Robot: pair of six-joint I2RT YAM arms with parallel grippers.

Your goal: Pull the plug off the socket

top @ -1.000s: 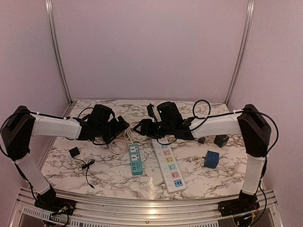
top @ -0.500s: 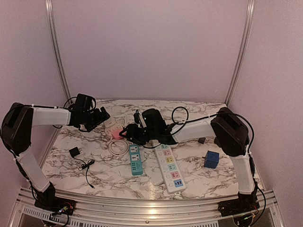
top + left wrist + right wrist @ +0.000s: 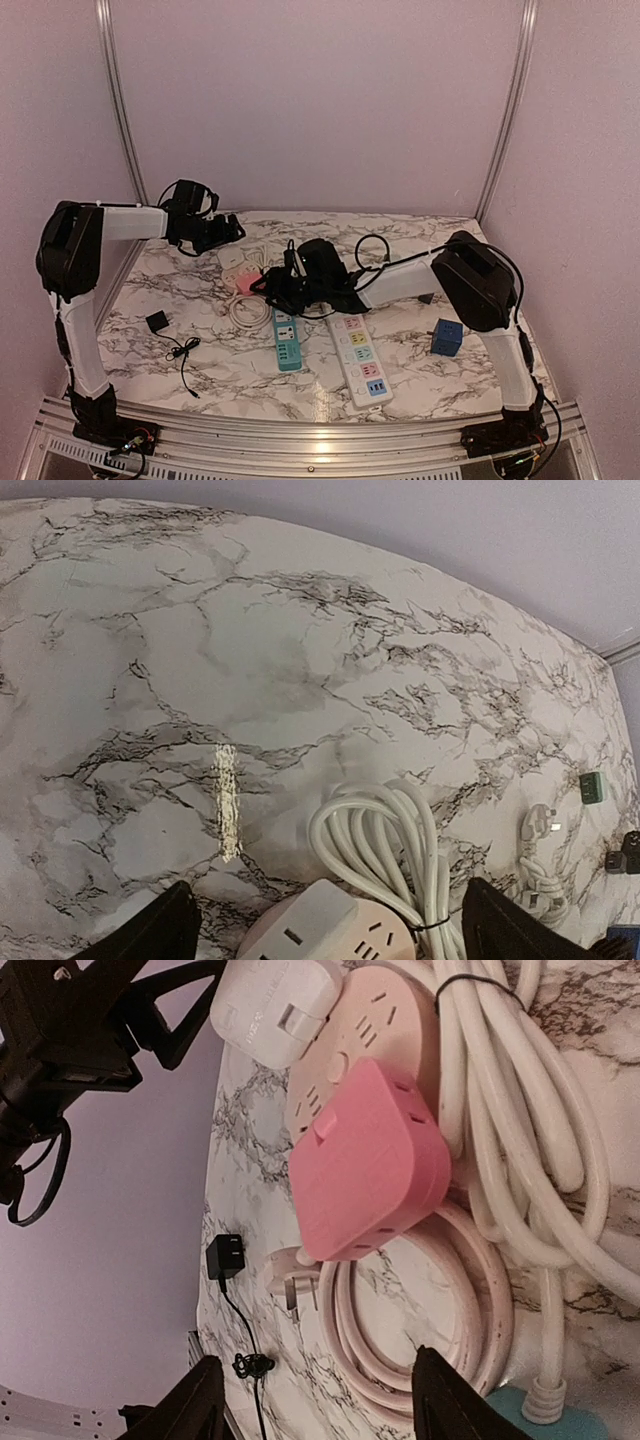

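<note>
My right claw [image 3: 318,1358] stands half spread, empty, over the coiled cable [image 3: 492,1305]. Just beyond, the pink plug cube [image 3: 370,1160] sits on the pale pink socket strip [image 3: 380,1020], beside a white plug [image 3: 272,1000]. My left claw [image 3: 328,888] gapes wide, empty, at that strip.

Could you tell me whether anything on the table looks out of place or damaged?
Nothing looks spilled or broken. Two small things stand out. A pale streak marks the table in the left wrist view; I cannot tell whether it is scuff or glare. A black charger lies loose at the left, its cord tangled.
</note>
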